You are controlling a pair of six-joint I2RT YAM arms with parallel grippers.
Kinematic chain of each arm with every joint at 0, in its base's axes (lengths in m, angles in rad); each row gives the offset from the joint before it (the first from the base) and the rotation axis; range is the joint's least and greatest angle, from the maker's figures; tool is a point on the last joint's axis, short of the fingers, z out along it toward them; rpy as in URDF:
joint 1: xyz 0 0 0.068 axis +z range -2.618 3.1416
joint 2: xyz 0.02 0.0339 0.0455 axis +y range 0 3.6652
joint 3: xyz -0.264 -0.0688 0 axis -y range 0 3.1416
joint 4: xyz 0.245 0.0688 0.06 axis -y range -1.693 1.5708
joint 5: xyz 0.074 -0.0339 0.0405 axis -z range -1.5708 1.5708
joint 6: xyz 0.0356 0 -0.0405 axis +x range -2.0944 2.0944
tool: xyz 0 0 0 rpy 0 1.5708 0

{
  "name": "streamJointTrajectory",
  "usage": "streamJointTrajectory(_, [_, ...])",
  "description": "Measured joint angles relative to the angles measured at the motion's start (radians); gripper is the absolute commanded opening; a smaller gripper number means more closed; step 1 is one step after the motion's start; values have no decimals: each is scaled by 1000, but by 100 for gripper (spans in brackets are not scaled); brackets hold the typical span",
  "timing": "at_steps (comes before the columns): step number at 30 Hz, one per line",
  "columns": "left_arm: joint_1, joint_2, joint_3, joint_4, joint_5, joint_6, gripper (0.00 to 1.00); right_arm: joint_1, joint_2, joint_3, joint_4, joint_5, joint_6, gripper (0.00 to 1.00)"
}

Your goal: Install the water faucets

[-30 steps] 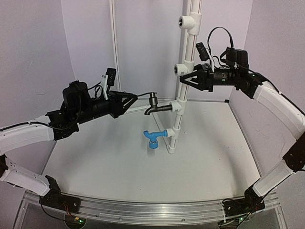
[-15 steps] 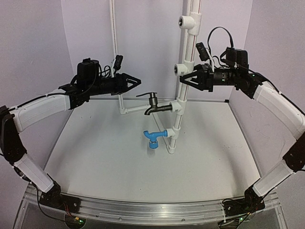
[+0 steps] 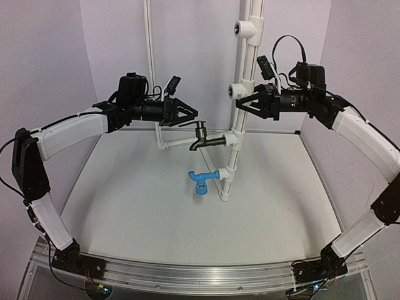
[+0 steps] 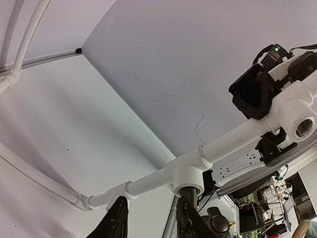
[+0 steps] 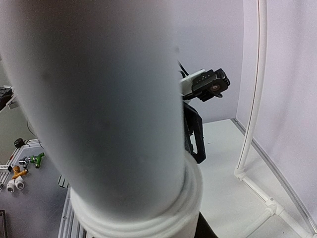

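You moved left gripper toward black faucet, jaws parted, empty; right gripper stayed clamped on white pipe. Blue faucet also seated: task looked done.

Water faucets: two. One black faucet and one blue faucet, both seated on the left side of the upright pipe, black above blue.

Tee fittings on the upright pipe: four. The top tee and second tee show open sockets. The third tee and lowest tee each carry one faucet.

Arms: two, one on each side of the upright pipe.

Grippers: two, the left gripper and the right gripper.

Counter: one, under the upright pipe.
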Motion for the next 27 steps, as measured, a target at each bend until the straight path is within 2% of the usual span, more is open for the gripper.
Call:
streamJointTrajectory(7, [-8,38,32,-73,-15,12,30,0,0,0,0,0,0,0])
streamJointTrajectory(13, [-16,55,36,-76,30,47,29,0,0,0,0,0,0,0])
streamJointTrajectory(27, [-110,46,92,-85,78,214,25,0,0,0,0,0,0,0])
